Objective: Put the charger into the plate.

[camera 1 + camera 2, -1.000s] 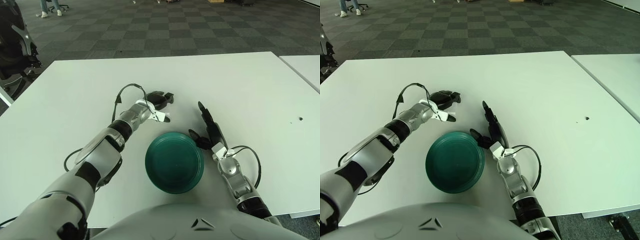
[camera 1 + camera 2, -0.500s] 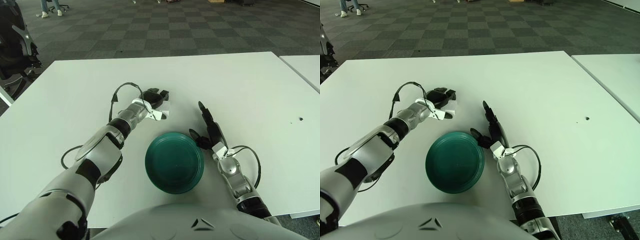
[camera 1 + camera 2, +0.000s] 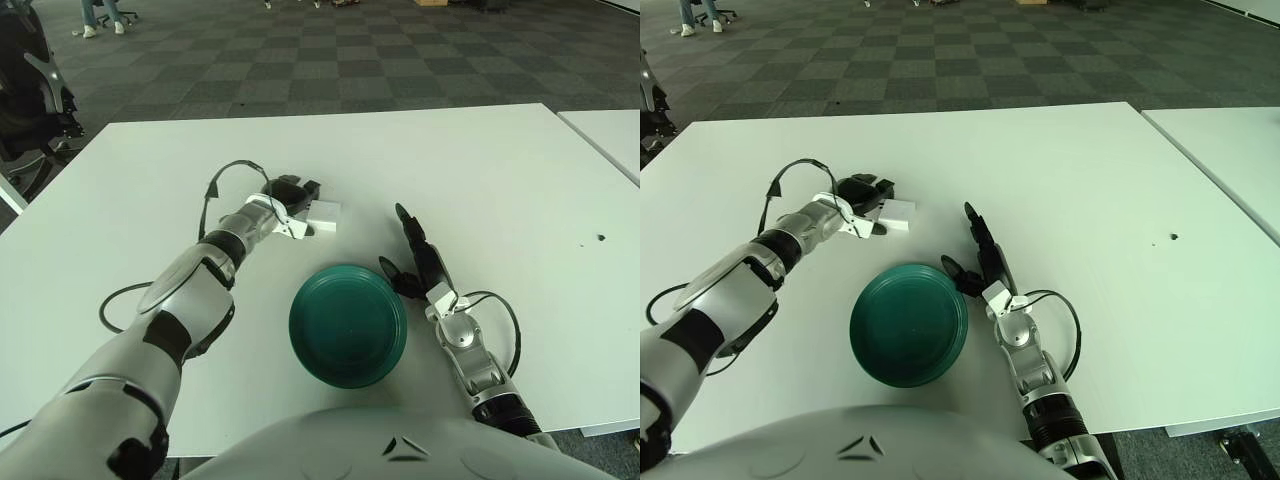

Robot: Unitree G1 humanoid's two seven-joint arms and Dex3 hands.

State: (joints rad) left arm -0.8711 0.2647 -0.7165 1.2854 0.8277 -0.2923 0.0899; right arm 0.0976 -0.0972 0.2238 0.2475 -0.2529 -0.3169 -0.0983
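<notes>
The white charger [image 3: 323, 214] lies on the white table [image 3: 480, 170], a little beyond the dark green plate [image 3: 348, 325]. My left hand [image 3: 293, 197] is just left of the charger, its fingertips at the charger's left end and not wrapped around it. The charger also shows in the right eye view [image 3: 897, 214]. My right hand [image 3: 415, 262] rests by the plate's right rim, fingers stretched out and holding nothing.
A second white table [image 3: 612, 135] stands at the far right across a narrow gap. A small dark spot [image 3: 601, 238] marks the main table near its right side. A black chair [image 3: 30, 95] stands off the table's left edge.
My left hand has drawn back to the left, uncovering the charger, which stays on the table beyond the plate. My right hand has not moved.
</notes>
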